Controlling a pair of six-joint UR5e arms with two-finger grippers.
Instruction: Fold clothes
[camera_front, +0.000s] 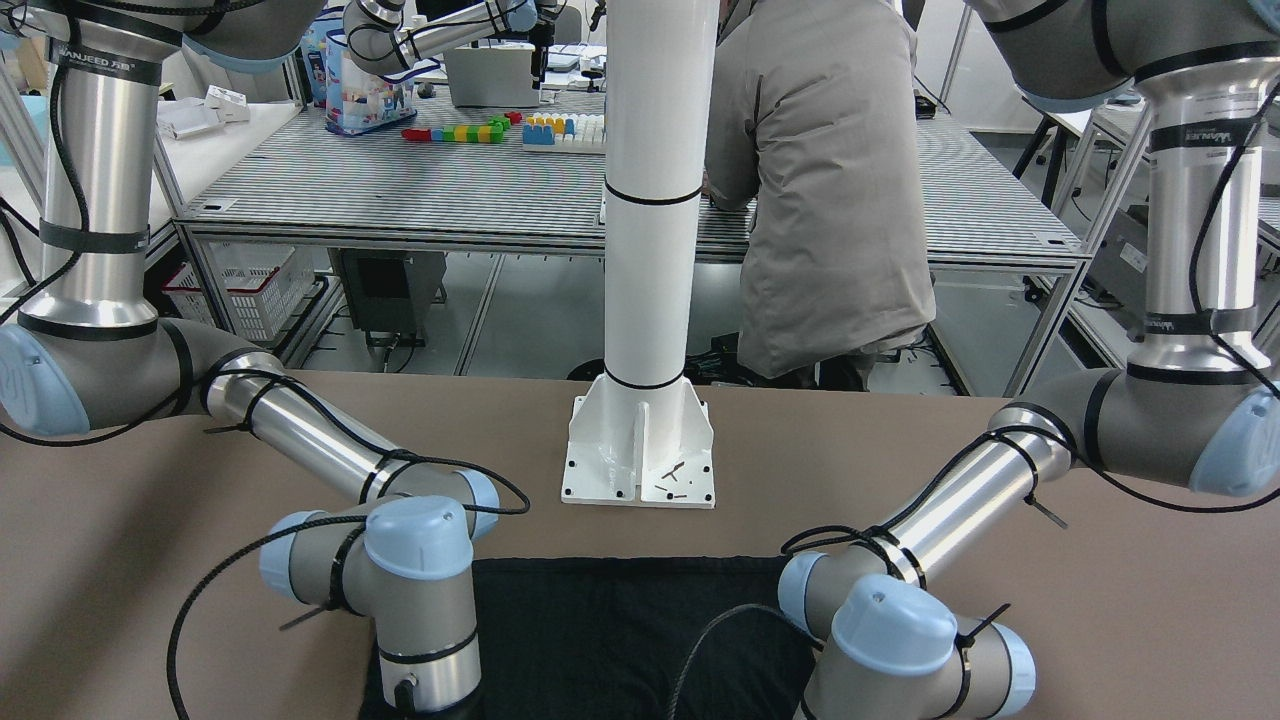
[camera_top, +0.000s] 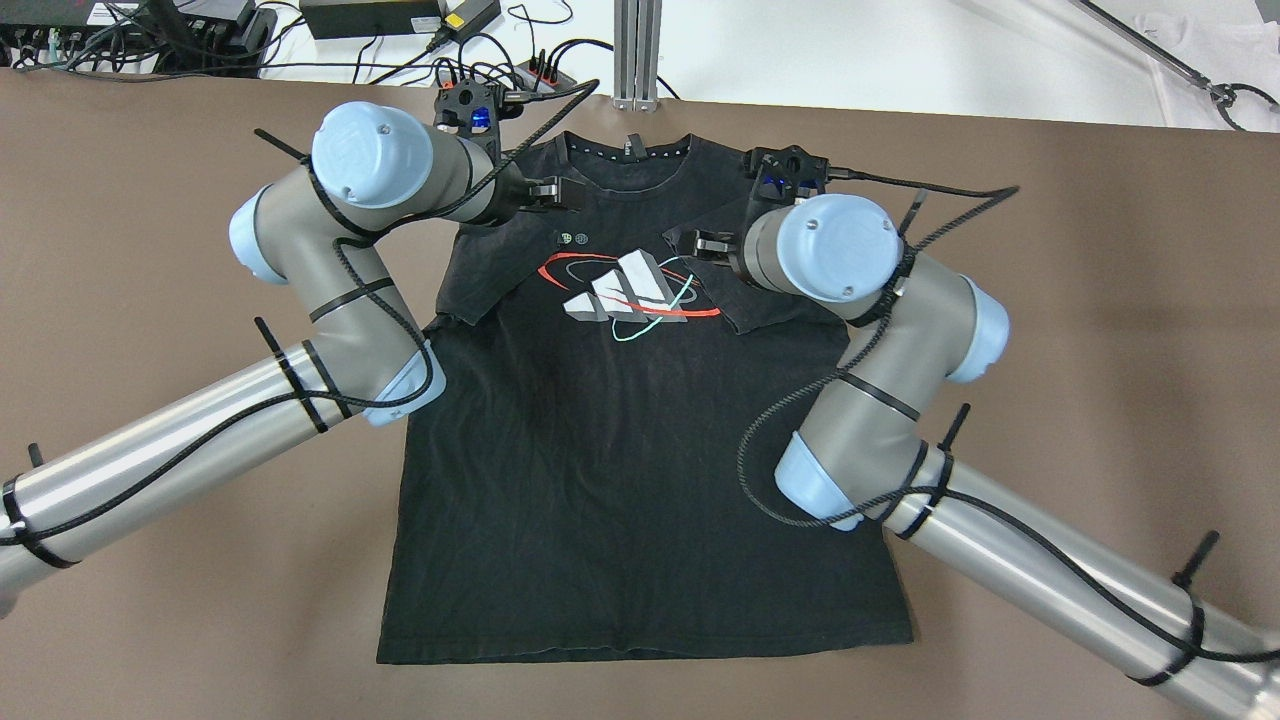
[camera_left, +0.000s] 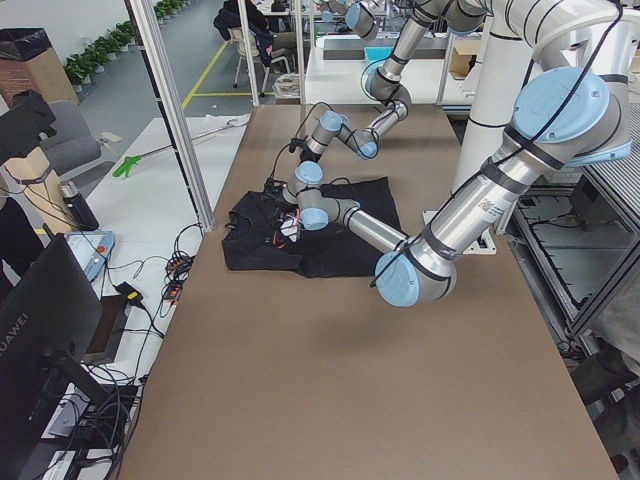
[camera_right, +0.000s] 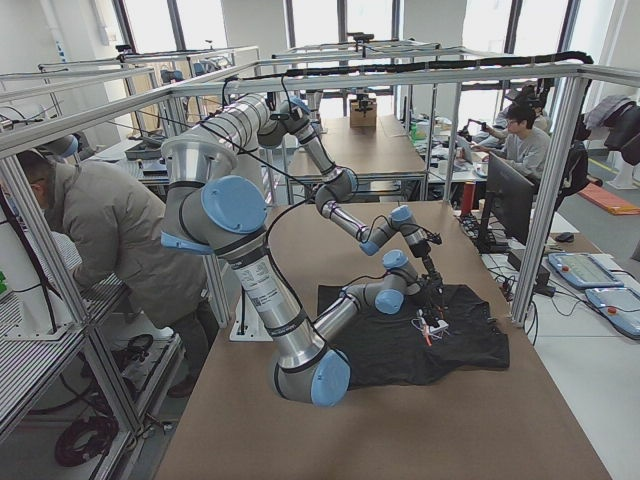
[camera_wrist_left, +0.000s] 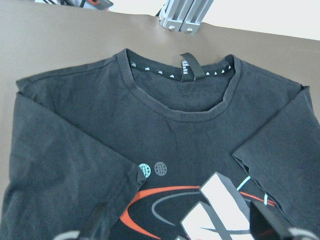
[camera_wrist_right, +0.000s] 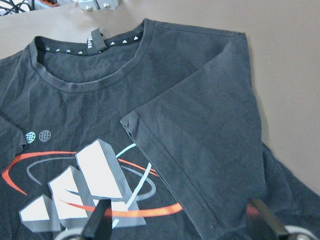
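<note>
left gripper (camera_top: 562, 193): open, fingers (camera_wrist_left: 95, 226) set wide apart, nothing between them; over the T-shirt (camera_top: 640, 480) at the shoulder on the robot's left, just below the collar (camera_top: 630, 150); contact with the cloth not discernible.
right gripper (camera_top: 708, 243): open, fingers (camera_wrist_right: 98, 220) wide apart, holding nothing; over the chest beside the right sleeve (camera_top: 770, 305); contact not discernible.
T-shirt: black, flat on the brown table (camera_top: 150, 250), collar toward the far edge, hem (camera_top: 640, 650) toward the robot; both sleeves lying folded inward over the chest, the left sleeve (camera_top: 490, 270) reaching the printed logo (camera_top: 625, 295).
overhead view only: whole garment outline and both grippers together.
wrist views only: finger spacing, collar tag, sleeve cuffs close up.
front-facing view: white pillar (camera_front: 655, 200) bolted to the table just beyond the hem, person in a grey coat (camera_front: 820, 180) behind it; grippers out of frame, only the hem end of the shirt visible.
edges: collar near the far table edge, where cables (camera_top: 480, 60) and an aluminium post (camera_top: 637, 50) stand.
open room: bare table on both sides of the shirt and below the hem.
</note>
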